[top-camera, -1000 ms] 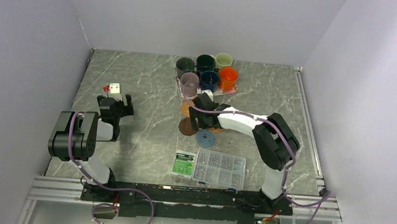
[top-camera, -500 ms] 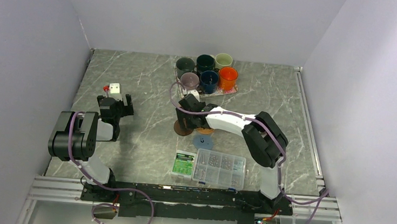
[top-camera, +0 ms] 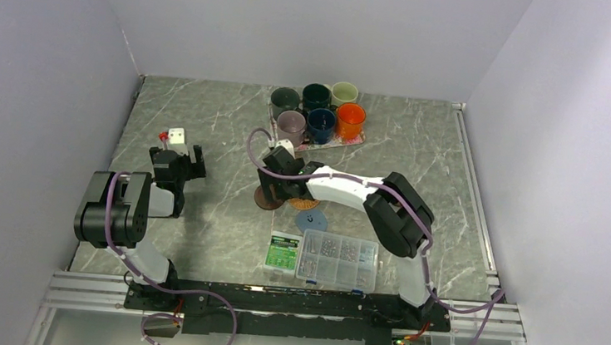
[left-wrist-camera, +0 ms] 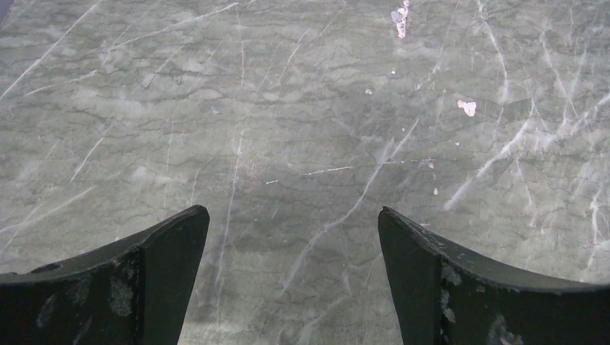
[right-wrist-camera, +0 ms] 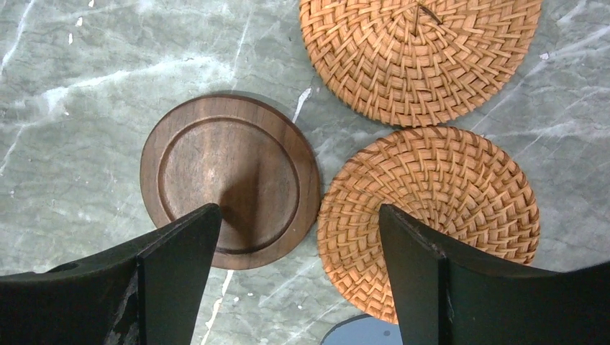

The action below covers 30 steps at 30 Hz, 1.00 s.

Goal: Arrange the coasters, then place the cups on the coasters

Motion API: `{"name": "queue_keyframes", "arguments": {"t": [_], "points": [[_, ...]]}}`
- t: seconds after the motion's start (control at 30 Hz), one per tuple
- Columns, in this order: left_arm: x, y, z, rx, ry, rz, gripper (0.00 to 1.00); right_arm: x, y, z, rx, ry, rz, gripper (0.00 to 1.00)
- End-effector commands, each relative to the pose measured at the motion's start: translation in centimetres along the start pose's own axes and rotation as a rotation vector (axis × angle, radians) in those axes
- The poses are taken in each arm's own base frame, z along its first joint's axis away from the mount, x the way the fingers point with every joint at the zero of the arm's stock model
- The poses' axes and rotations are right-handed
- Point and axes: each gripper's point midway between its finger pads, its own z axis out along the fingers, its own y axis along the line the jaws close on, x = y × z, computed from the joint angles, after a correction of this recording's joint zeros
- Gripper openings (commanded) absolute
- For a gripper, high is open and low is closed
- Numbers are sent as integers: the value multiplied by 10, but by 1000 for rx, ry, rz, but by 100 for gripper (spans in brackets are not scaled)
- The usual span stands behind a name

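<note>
Several cups stand together at the back: dark grey-green [top-camera: 285,100], dark teal [top-camera: 316,97], pale cream [top-camera: 344,93], mauve [top-camera: 291,124], navy [top-camera: 321,122] and orange [top-camera: 350,120]. My right gripper [top-camera: 272,186] [right-wrist-camera: 296,210] is open above the coasters, holding nothing. A dark brown coaster [right-wrist-camera: 230,180] [top-camera: 265,201] lies flat under its left finger. Two woven tan coasters [right-wrist-camera: 421,50] [right-wrist-camera: 431,208] lie beside it, the nearer one under the right finger. A light blue coaster [top-camera: 311,220] [right-wrist-camera: 360,333] lies nearer the arm bases. My left gripper [top-camera: 176,162] [left-wrist-camera: 293,210] is open over bare marble at the left.
The cups stand on a floral tray [top-camera: 336,143]. A clear plastic screw box [top-camera: 338,260] and a green packet [top-camera: 283,251] lie at the front middle. A small white block with a red part [top-camera: 173,136] is mounted on the left gripper. Walls close in three sides.
My right gripper has swept to the left over the coasters, and the dark brown coaster now lies further left. The left arm has not moved.
</note>
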Motion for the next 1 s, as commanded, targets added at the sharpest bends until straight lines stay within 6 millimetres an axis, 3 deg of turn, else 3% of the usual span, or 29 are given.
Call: {"name": "queue_keyframes", "arguments": {"t": [0.0, 0.2, 0.53, 0.7, 0.97], "points": [[-12, -2, 2, 14, -47, 6, 94, 1, 11, -16, -53, -3, 40, 85], [-11, -2, 1, 14, -47, 7, 94, 0, -1, -31, -21, -39, 56, 87], [-12, -2, 2, 15, -47, 6, 94, 14, -18, -23, -27, 1, 122, 88], [-12, -2, 2, 15, -49, 6, 94, 25, -36, -26, -6, 11, 156, 88], [-12, -2, 2, 15, -48, 6, 94, 26, -66, -26, 20, -4, 201, 88]]}}
